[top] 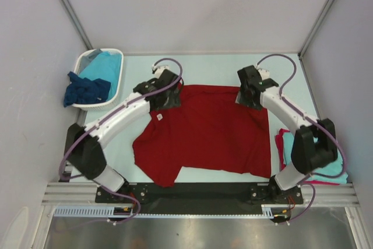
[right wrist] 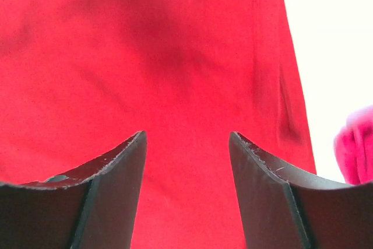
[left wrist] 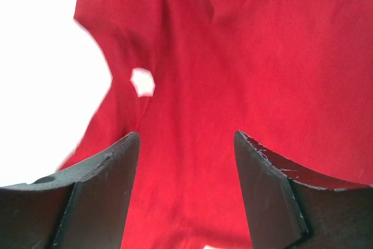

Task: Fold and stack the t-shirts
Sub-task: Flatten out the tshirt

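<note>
Left pincer (left wrist: 186, 138) and right pincer (right wrist: 186, 135) stand wide apart, empty, above the dark red t-shirt (top: 215, 132), at its far edge.

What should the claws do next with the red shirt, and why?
Probably pinch its far edge to start a fold: the red shirt lies spread out, and the left claw and right claw are open above it, holding nothing.
</note>
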`<control>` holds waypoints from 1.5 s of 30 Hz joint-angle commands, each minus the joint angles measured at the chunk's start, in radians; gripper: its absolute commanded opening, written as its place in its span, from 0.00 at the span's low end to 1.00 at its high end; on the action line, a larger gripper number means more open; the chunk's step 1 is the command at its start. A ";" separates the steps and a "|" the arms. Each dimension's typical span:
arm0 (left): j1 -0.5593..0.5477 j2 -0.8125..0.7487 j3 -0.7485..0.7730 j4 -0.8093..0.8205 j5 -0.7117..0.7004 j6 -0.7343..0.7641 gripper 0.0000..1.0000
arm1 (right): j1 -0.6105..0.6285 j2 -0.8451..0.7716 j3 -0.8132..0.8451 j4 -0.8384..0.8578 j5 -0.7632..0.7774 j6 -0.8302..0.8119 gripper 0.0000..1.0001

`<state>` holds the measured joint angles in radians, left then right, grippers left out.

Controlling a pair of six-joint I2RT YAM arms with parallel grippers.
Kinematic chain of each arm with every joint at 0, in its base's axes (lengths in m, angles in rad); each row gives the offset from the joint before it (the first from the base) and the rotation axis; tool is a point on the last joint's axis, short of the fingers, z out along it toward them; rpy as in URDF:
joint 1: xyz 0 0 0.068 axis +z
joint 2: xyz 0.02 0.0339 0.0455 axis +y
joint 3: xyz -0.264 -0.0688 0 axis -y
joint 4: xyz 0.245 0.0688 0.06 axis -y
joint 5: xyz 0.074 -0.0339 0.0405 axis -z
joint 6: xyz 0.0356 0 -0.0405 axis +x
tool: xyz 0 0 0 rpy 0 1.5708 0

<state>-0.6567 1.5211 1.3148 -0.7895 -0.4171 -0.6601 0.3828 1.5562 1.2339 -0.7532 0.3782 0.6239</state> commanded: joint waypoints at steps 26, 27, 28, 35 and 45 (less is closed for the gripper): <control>0.146 0.432 0.204 0.191 0.193 0.083 0.65 | -0.185 0.737 0.776 0.031 -0.048 -0.090 0.48; 0.144 0.427 0.193 0.194 0.202 0.085 0.65 | -0.186 0.742 0.782 0.029 -0.048 -0.093 0.48; 0.141 0.413 0.172 0.202 0.205 0.086 0.65 | -0.186 0.754 0.794 0.028 -0.044 -0.095 0.48; 0.132 0.353 0.090 0.242 0.233 0.082 0.65 | -0.185 0.762 0.793 0.023 -0.036 -0.093 0.48; 0.126 0.335 0.001 0.274 0.248 0.077 0.65 | -0.186 0.598 0.563 0.075 0.011 -0.095 0.51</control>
<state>-0.5217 1.9091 1.3491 -0.5472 -0.1837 -0.5610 0.1993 2.2642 1.8694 -0.7048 0.3473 0.5430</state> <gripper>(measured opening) 0.648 0.501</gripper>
